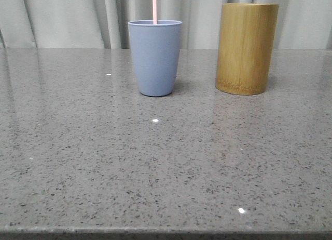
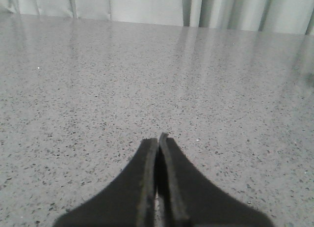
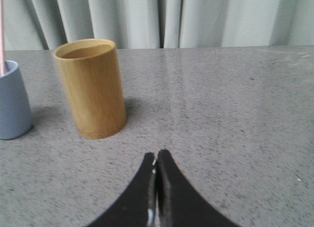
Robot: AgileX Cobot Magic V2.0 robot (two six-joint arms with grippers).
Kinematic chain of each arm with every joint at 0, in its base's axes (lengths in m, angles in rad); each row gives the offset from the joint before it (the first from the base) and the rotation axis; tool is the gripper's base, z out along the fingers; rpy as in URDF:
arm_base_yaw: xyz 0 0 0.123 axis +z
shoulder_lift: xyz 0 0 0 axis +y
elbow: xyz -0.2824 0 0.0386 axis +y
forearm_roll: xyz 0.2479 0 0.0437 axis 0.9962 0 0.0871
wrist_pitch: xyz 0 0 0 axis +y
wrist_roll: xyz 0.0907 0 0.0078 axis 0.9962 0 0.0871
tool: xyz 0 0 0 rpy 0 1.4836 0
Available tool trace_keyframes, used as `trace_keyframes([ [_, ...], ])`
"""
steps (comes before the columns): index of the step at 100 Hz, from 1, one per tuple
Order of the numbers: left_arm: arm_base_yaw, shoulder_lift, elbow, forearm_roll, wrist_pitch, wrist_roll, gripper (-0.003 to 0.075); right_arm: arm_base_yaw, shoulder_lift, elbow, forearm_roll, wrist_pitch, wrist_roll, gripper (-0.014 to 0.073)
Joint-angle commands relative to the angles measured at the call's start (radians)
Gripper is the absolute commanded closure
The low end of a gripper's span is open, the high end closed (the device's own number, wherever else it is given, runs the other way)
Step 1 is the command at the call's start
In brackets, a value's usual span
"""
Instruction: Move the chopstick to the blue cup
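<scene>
The blue cup (image 1: 155,57) stands upright at the back middle of the table. A thin pale pink chopstick (image 1: 154,6) sticks straight up out of it, and only a short length shows. The cup (image 3: 12,104) and the chopstick (image 3: 2,35) also show at the edge of the right wrist view. My right gripper (image 3: 156,158) is shut and empty, low over the table, apart from the cups. My left gripper (image 2: 158,141) is shut and empty over bare table. Neither gripper shows in the front view.
A tall tan bamboo cylinder (image 1: 246,49) stands to the right of the blue cup; it looks empty in the right wrist view (image 3: 92,87). The grey speckled table (image 1: 155,167) runs to a pale curtain (image 1: 67,16) at the back.
</scene>
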Motion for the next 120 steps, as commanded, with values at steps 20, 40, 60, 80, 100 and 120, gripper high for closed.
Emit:
trace_keyframes([
  [20, 0.005, -0.035, 0.009, -0.008, -0.082, -0.002, 0.0739, -0.058, -0.116, 0.131, -0.065, -0.151, -0.003, 0.0699],
  [40, 0.005, -0.035, 0.009, -0.008, -0.082, -0.002, 0.0739, -0.075, -0.208, 0.240, -0.084, -0.173, -0.003, 0.0699],
  [60, 0.005, -0.035, 0.009, -0.008, -0.082, -0.002, 0.0739, -0.075, -0.223, 0.310, -0.084, -0.230, 0.031, 0.0699],
  [80, 0.005, -0.035, 0.009, -0.008, -0.082, -0.002, 0.0739, -0.075, -0.223, 0.311, -0.084, -0.236, 0.031, 0.0699],
  [100, 0.005, -0.035, 0.009, -0.008, -0.082, -0.002, 0.0739, -0.075, -0.223, 0.311, -0.084, -0.233, 0.031, 0.0699],
  [120, 0.005, -0.035, 0.009, -0.008, -0.082, -0.002, 0.0739, -0.075, -0.223, 0.311, -0.084, -0.228, 0.031, 0.0699],
])
